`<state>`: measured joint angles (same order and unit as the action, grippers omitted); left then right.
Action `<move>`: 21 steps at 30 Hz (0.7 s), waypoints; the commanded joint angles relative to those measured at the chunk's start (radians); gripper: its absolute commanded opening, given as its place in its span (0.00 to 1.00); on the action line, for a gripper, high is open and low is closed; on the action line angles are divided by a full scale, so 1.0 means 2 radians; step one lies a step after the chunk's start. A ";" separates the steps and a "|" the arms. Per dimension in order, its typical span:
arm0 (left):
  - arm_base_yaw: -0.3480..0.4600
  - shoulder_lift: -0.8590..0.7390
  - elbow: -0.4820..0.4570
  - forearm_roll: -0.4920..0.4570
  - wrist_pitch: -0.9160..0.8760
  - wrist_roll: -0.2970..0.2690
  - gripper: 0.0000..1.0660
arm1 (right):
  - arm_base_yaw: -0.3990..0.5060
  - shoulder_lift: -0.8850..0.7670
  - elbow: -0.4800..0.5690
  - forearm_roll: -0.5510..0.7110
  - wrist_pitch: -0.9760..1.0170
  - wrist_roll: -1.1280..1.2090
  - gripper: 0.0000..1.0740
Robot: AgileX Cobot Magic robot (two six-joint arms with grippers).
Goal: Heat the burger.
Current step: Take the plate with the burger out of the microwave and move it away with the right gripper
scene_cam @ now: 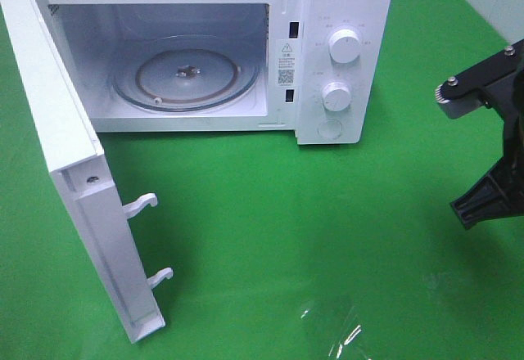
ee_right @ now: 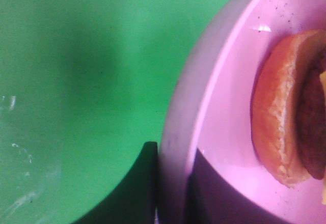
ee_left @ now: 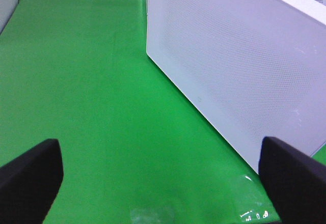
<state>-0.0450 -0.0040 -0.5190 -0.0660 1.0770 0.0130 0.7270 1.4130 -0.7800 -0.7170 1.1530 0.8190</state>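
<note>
From up high I see the open microwave [scene_cam: 246,49]. My right wrist view shows the burger [ee_right: 290,107] on the pink plate [ee_right: 224,147], right gripper [ee_right: 170,183] clamped on its rim. Left gripper [ee_left: 163,178] gapes wide beside the door [ee_left: 239,66].

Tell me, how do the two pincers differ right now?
The left pincer stands wide open, its two black fingers far apart with nothing between them, over bare green cloth beside the microwave door. The right pincer is nearly closed, clamped on the rim of the pink plate that carries the burger. So one is empty and the other loaded. Both have dark fingers.
</note>
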 commanded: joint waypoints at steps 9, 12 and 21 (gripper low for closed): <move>0.003 -0.008 0.002 -0.004 -0.004 0.001 0.91 | 0.000 0.060 -0.004 -0.038 -0.011 0.051 0.00; 0.003 -0.008 0.002 -0.004 -0.004 0.001 0.91 | 0.000 0.082 -0.004 -0.043 -0.019 0.075 0.00; 0.003 -0.008 0.002 -0.004 -0.004 0.001 0.91 | -0.002 0.123 -0.004 -0.051 -0.039 0.123 0.00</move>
<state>-0.0450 -0.0040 -0.5190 -0.0660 1.0770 0.0130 0.7270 1.6350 -0.7820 -0.7550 1.0320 1.0320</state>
